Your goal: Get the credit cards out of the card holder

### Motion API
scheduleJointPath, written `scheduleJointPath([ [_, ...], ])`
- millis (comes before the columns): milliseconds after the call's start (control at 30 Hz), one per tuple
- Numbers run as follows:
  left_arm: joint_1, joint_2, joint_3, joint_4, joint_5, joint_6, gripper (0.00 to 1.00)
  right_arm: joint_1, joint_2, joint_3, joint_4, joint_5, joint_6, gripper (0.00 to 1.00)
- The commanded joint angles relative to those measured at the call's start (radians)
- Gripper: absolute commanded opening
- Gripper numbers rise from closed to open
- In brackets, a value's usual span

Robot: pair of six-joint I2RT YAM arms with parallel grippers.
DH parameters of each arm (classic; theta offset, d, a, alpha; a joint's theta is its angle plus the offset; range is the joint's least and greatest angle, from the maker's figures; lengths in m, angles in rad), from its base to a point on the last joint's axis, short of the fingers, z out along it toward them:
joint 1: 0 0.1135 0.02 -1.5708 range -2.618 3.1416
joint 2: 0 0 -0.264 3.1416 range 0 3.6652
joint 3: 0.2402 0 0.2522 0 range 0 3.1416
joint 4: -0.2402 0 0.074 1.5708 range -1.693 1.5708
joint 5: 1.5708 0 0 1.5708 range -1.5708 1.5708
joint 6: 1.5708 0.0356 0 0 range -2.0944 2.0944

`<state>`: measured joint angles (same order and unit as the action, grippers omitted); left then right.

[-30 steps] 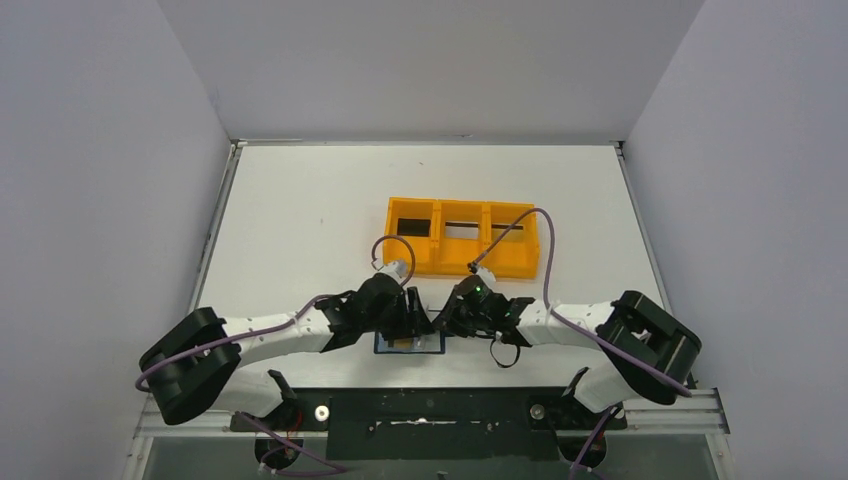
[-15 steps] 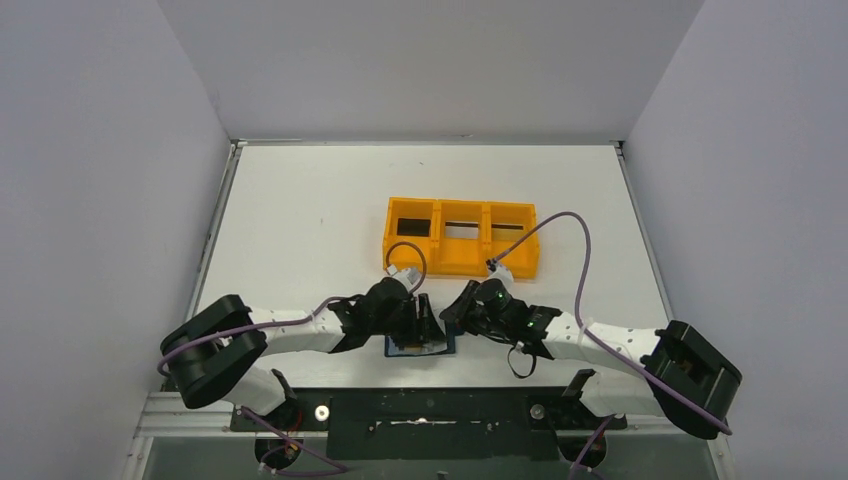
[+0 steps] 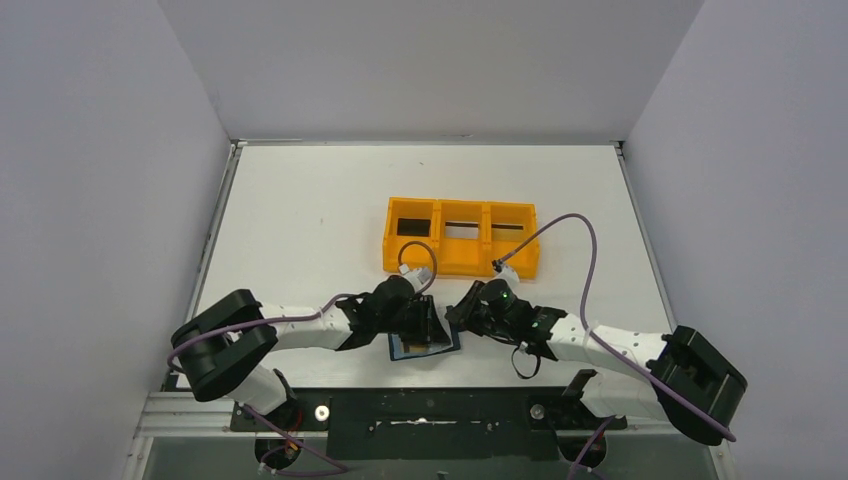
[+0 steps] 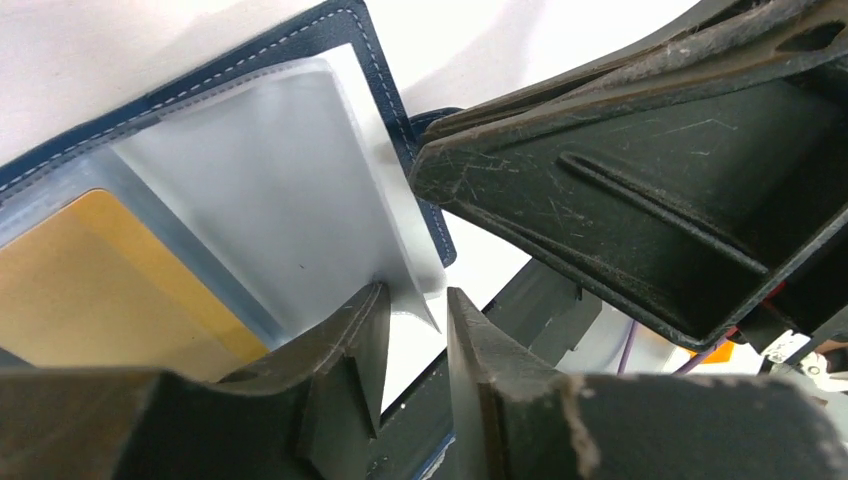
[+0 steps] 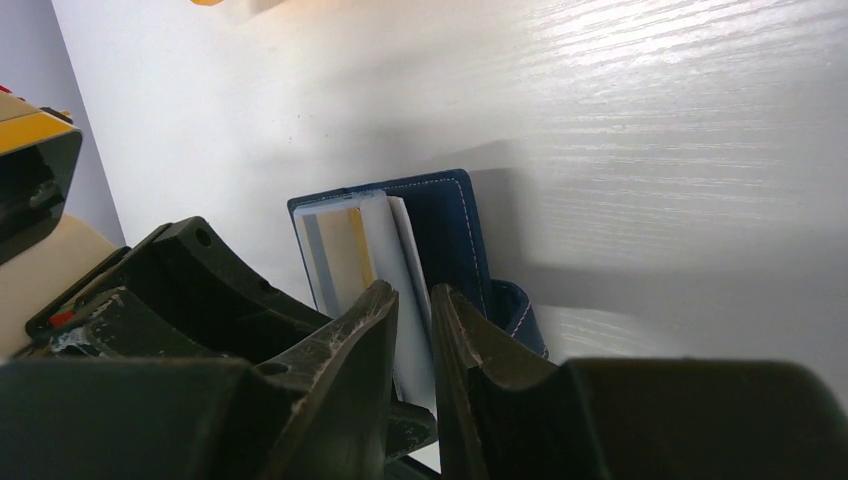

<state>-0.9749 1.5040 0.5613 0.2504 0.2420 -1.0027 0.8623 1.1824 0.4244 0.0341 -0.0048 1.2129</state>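
The card holder (image 3: 425, 346) is a navy bifold lying open near the table's front edge, between both grippers. In the left wrist view its navy edge (image 4: 375, 80) frames clear sleeves, and a pale yellow-beige credit card (image 4: 90, 290) sits inside one. My left gripper (image 4: 415, 330) is narrowly open, with a sleeve corner poking between its jaws. My right gripper (image 5: 415, 315) has its jaws nearly together on a pale sleeve page, with the navy cover (image 5: 450, 230) and closure tab (image 5: 515, 310) just right of it. The card (image 5: 350, 255) shows there too. In the top view the two grippers (image 3: 432, 325) (image 3: 460, 318) meet over the holder.
An orange three-compartment tray (image 3: 460, 238) stands behind the grippers at mid-table. The black front rail (image 3: 430, 410) lies just below the holder. The right gripper's fingers (image 4: 620, 180) fill the upper right of the left wrist view.
The card holder has slid a little to the right and turned slightly. Both grippers have moved right with it, and the right one has risen a little.
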Motion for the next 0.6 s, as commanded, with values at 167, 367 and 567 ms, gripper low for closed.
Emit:
scheduleJointPath([
  [167,-0.017,0.041,0.092,0.036,0.038,0.071,0.27,-0.029,-0.077,0.019,-0.027,0.050,-0.016,0.20],
  [367,-0.054,0.120,0.090,0.003,-0.022,0.070,0.28,-0.041,-0.080,0.010,0.017,0.003,-0.030,0.06],
  [567,-0.112,0.137,0.064,0.057,-0.060,0.039,0.28,-0.051,-0.010,-0.001,0.124,-0.088,-0.033,0.01],
])
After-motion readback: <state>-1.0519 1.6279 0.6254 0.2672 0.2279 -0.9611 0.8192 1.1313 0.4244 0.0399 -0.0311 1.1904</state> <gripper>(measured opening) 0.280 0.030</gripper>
